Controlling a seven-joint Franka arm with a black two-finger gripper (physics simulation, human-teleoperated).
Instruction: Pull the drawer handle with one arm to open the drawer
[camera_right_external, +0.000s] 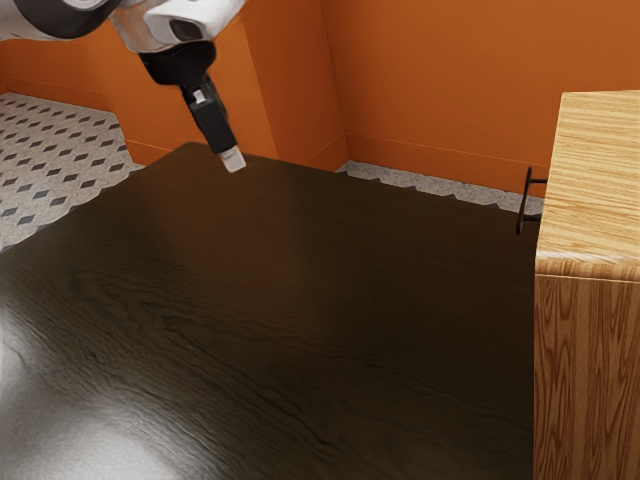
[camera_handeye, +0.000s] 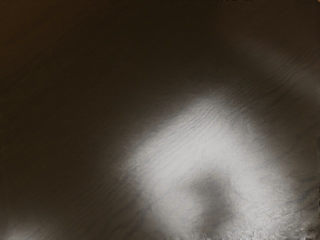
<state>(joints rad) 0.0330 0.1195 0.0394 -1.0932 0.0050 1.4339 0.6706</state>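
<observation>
One arm (camera_right_external: 150, 25) entered from the exterior view's upper left. Its gripper (camera_right_external: 232, 158) was angled downward and hung above the far corner of the dark surface (camera_right_external: 250, 330), touching nothing. The jaws presented a single edge-on profile, so it could not be told whether they were released or clenched; nothing was seen carried. The wrist view recorded bare wood grain under the hand, with a pale glare patch (camera_handeye: 200, 150) and a dim shadow inside it. That fitted a hand held clear of the surface rather than engaged. At the exterior view's right stood a wooden cabinet (camera_right_external: 590, 250). The drawer handle (camera_right_external: 523, 200), a thin dark upright bar on a short post, projected from the cabinet's upper part toward the arm's side, well apart from the gripper. The handle sat close against the cabinet, so the drawer was judged not yet pulled and the task at its approach stage. The handle's facing was judged to suit a straight pull back toward the arm. The next move would call for crossing the surface and setting the jaws either side of the upright bar; a misaligned arrival risked glancing off so slim a bar.
</observation>
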